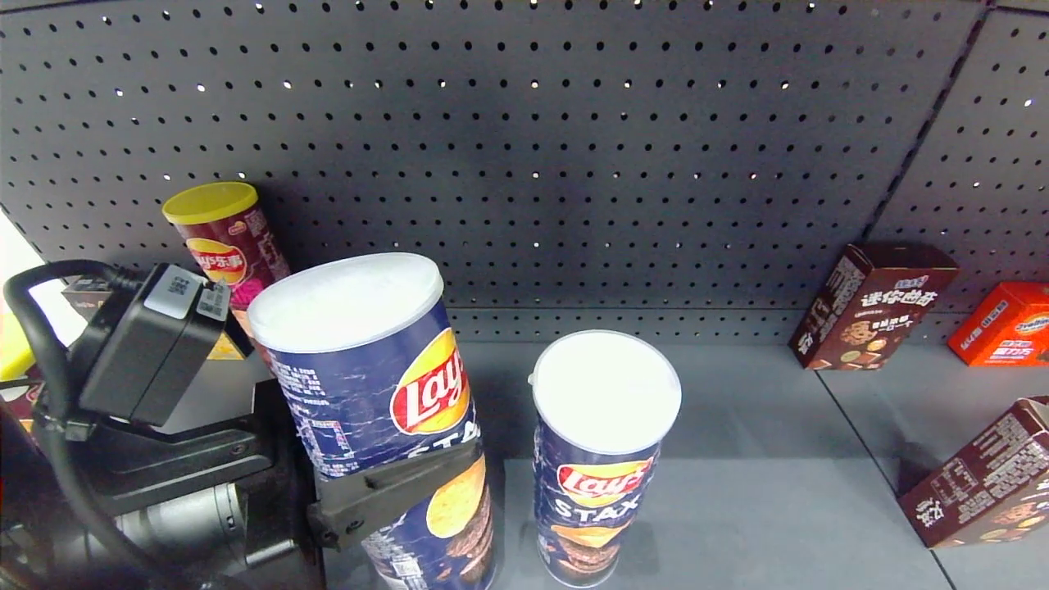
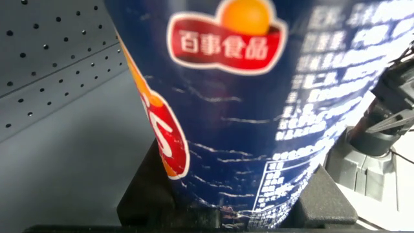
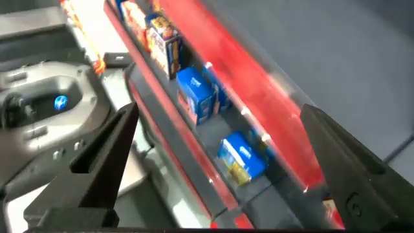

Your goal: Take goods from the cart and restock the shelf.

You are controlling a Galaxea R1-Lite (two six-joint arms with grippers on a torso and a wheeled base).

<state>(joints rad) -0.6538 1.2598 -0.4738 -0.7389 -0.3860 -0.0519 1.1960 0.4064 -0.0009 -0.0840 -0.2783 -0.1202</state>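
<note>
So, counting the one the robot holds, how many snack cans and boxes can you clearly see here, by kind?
Blue chip cans: 2 (one held in the left gripper, one standing on the shelf)
Red chip can, yellow lid: 1
Brown boxes: 2
Orange box: 1
Total: 6

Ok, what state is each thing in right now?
Left gripper: shut on held can.
Held can: roughly upright, lid on.
Shelf can: standing, lid on, free.
Red can: upright, yellow lid on.
Right gripper: open, empty.
Brown box: standing, closed.
</note>
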